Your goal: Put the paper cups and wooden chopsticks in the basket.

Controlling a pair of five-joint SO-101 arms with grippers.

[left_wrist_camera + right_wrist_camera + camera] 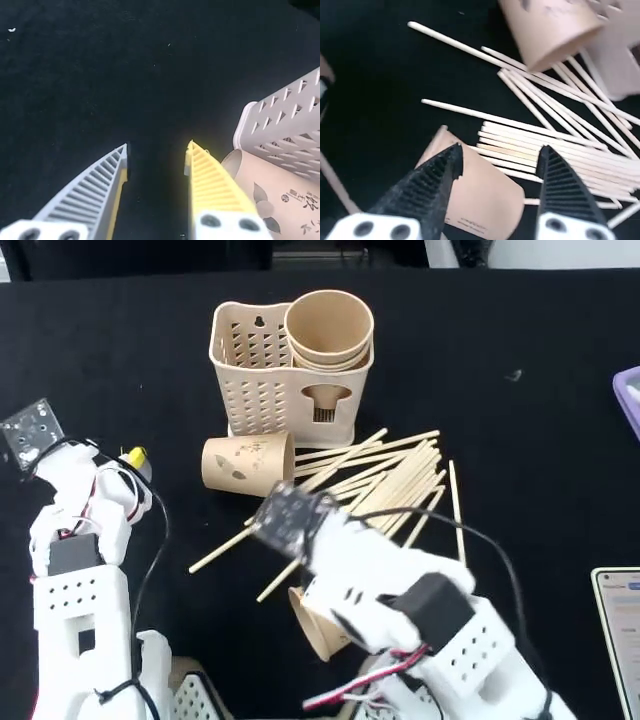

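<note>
The beige slotted basket (265,390) stands at the back of the black table, with nested paper cups (328,328) in its right compartment. In front of it a paper cup (247,462) lies on its side, beside a spread of wooden chopsticks (385,480). Another paper cup (318,628) lies near the front, partly under my right arm (380,585). My right gripper (500,155) is open above that cup (480,187) and the chopsticks (560,147). My left gripper (156,150) is open over bare table, left of the lying cup (272,192) and the basket (285,125).
A purple object (628,390) pokes in at the right edge, and a phone-like device (618,625) lies at the front right. A small speckled board (30,428) sits on the left arm. One chopstick (455,500) lies apart to the right of the pile.
</note>
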